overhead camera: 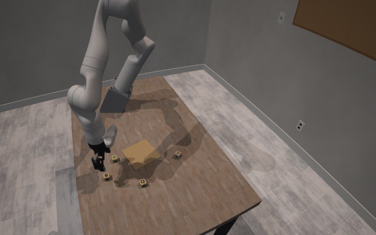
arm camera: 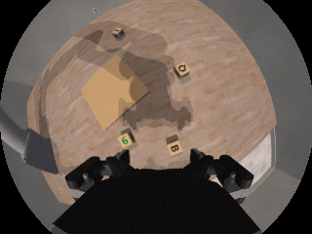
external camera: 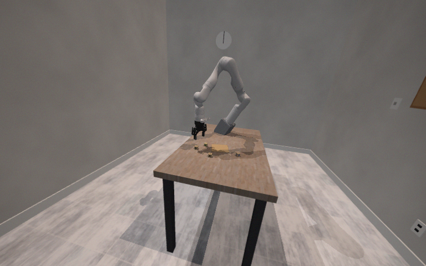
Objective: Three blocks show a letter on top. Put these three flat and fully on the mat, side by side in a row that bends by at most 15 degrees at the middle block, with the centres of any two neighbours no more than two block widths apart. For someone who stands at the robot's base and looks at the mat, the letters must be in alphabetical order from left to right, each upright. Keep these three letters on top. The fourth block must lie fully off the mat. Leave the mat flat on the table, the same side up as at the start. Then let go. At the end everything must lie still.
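The jaws hang spread wide and empty above the surface at the lower left of the top view; the B block (overhead camera: pixel 106 175) lies just below them, the tan mat (overhead camera: pixel 141 153) off to their right, bare of blocks.

Matt wood-plank tabletop (overhead camera: pixel 180 199), a smooth tan mat (overhead camera: pixel 141 153), pale wooden blocks (overhead camera: pixel 143 182), a smooth matt grey arm (overhead camera: pixel 91 72).
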Available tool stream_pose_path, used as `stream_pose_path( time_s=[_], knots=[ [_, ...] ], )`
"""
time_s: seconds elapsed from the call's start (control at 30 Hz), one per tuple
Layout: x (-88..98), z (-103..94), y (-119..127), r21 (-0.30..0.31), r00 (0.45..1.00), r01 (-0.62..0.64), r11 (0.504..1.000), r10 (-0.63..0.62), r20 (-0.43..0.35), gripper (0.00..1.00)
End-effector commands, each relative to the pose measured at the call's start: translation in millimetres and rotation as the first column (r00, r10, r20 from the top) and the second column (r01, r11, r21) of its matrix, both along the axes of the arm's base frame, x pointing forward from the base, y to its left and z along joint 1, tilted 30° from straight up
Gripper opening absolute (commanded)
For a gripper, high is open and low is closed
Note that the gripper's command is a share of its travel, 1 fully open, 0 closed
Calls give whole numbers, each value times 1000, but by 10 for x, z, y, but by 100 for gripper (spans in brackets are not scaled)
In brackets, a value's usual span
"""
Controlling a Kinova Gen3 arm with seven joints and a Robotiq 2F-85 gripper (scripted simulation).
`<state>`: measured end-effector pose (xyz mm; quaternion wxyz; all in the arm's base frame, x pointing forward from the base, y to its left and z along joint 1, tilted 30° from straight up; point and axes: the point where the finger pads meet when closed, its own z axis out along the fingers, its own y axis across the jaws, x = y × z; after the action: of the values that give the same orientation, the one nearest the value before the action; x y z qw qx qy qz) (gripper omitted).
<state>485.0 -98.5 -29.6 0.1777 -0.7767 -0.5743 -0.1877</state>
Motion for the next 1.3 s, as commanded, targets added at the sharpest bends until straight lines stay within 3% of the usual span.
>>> stream_pose_path(
  time_s=[0.0,0.4,1.13,1.17,1.27],
  knots=[
    [35,4,-51,-7,999,-35,999,36,32,100],
    [167,27,-137,-60,959,-225,972,232,162,100],
    [215,37,-170,-86,933,-287,954,298,203,100],
    [215,37,-170,-86,933,-287,954,298,203,62],
    [215,37,-170,-86,933,-287,954,298,203,62]
  ],
)
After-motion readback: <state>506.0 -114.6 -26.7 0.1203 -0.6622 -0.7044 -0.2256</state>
